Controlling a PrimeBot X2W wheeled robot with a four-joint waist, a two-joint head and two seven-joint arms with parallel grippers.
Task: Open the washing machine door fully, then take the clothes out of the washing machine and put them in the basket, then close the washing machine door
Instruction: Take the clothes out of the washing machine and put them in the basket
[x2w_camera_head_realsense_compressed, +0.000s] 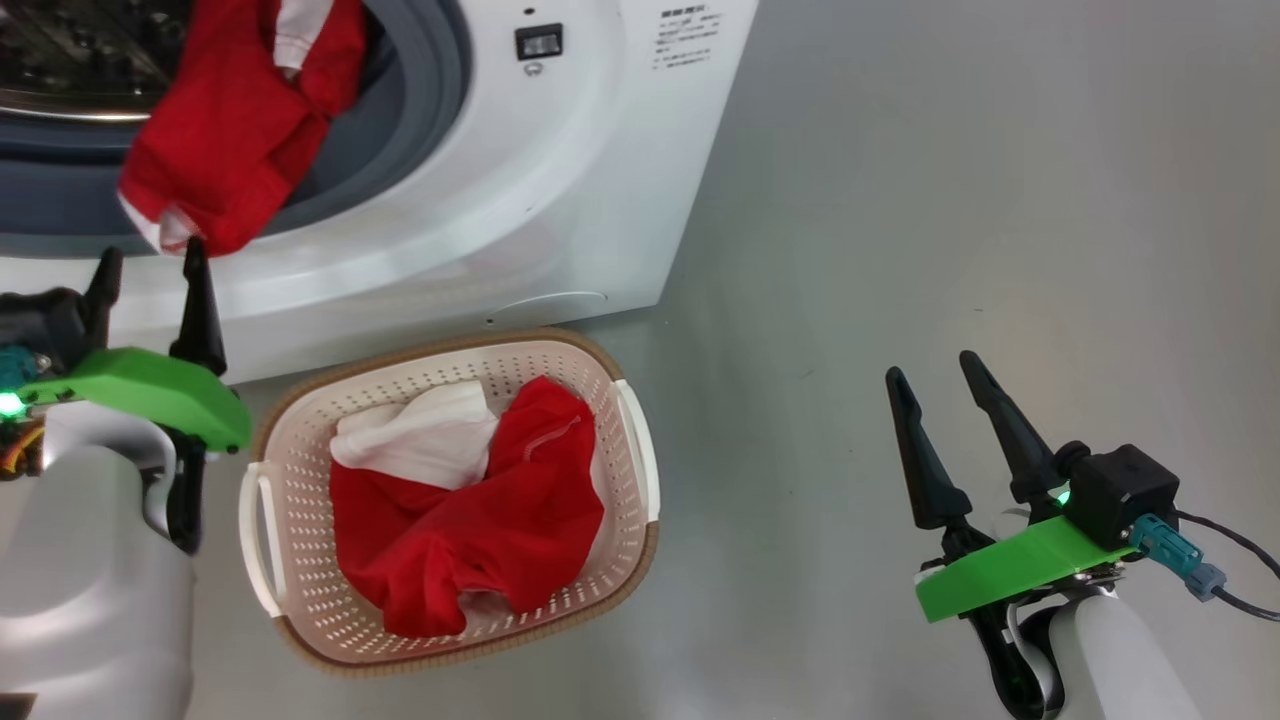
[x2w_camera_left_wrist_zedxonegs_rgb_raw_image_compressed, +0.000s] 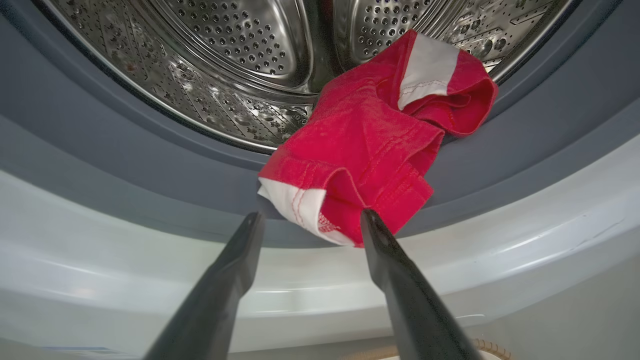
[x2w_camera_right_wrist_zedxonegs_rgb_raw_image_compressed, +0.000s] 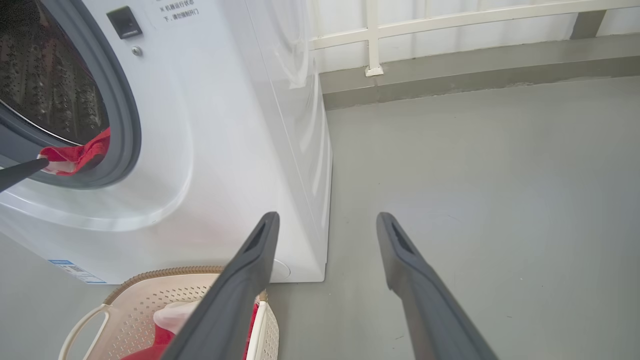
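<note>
While all fingers (x2w_camera_left_wrist_zedxonegs_rgb_raw_image_compressed: 400, 280) stand apart, crumpled red white-trimmed clothes (x2w_camera_left_wrist_zedxonegs_rgb_raw_image_compressed: 370, 145) hang over the grey gasket (x2w_camera_left_wrist_zedxonegs_rgb_raw_image_compressed: 125, 145).

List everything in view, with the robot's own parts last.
Washing machine: one, white, upper left of the head view.
Drum: one, steel, inside the machine.
Gasket: one, grey, ringing the drum's mouth.
Hanging garment: one, red with white trim, draped from the drum over the gasket.
Basket: one, cream with brown rim, on the floor before the machine.
Basket clothes: count unclear, red and white, heaped in the basket.
Floor: grey, around the machine.
Railing: one, white, at the far wall.
Left gripper: one, dark fingers, open, tips at the hanging garment's lower edge.
Right gripper: one, dark fingers, open, over bare floor right of the basket.
</note>
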